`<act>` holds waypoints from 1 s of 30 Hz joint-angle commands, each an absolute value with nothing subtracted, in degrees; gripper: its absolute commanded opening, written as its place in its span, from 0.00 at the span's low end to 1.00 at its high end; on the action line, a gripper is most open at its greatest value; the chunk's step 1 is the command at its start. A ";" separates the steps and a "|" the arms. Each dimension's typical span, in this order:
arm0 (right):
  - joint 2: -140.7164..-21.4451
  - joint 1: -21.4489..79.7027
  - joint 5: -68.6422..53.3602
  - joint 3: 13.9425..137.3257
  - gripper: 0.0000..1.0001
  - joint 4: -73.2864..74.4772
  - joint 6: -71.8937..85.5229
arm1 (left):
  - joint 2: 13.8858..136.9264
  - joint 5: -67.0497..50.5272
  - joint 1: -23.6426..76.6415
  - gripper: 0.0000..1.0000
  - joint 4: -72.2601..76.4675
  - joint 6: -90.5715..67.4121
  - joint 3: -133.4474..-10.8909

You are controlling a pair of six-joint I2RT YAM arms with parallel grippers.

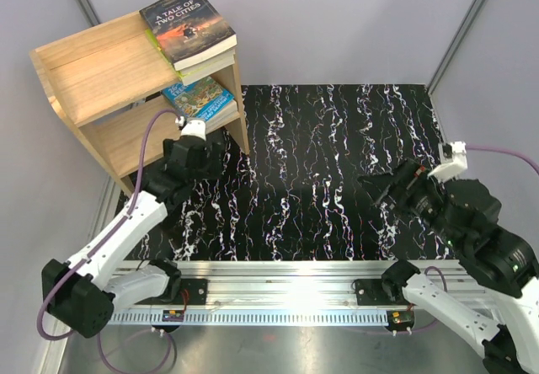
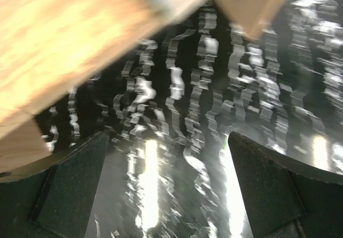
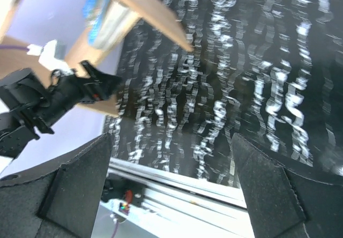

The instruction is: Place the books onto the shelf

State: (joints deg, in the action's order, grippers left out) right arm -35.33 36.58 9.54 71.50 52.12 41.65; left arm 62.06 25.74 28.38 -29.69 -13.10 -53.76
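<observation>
From my remote station, overhead view: the wooden shelf (image 1: 101, 75) stands at the 10 o'clock corner of the black, white-veined tabletop (image 1: 320, 163). The dark "A Tale of Two Cities" paperback (image 1: 187, 27) lies flat on the top tier at its 3 o'clock end, resting on a green-edged book (image 1: 200, 71); how many books make up that stack I cannot tell. A blue cartoon-cover book (image 1: 199, 96) lies on the lower tier, directly under the stack.

My left tool (image 1: 206, 148) hangs just off the shelf's front edge, at 6 o'clock from the blue book. Its fingers are spread wide and grasp nothing; in its wrist view (image 2: 171, 195) only blurred tabletop shows between the two pads, with the shelf's wood (image 2: 64, 50) at 11 o'clock.

My right tool (image 1: 376, 193) sits over the 3 o'clock side of the tabletop, well apart from the shelf and pointing toward 9 o'clock. It is also released and empty. Its wrist view (image 3: 171, 195) looks across bare tabletop, with the left arm (image 3: 48, 101) at 9 o'clock and the shelf (image 3: 144, 7) beyond it at 11 o'clock.
</observation>
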 commanded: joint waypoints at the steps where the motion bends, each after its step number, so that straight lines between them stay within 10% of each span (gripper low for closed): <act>1: -33.14 36.47 18.44 68.47 1.00 56.94 44.02 | 59.50 29.53 24.01 0.99 -11.35 -9.14 -48.02; 11: -40.33 36.47 17.95 65.57 1.00 49.69 36.49 | 64.32 20.41 6.79 0.99 28.10 -10.64 -26.57; 23: -41.21 36.47 18.29 53.97 1.00 36.40 32.61 | 74.18 12.18 -3.52 0.99 12.07 -6.33 -36.91; 30: -42.63 36.39 16.17 50.10 1.00 30.24 29.36 | 72.60 3.52 -3.96 0.99 40.09 -3.51 -21.44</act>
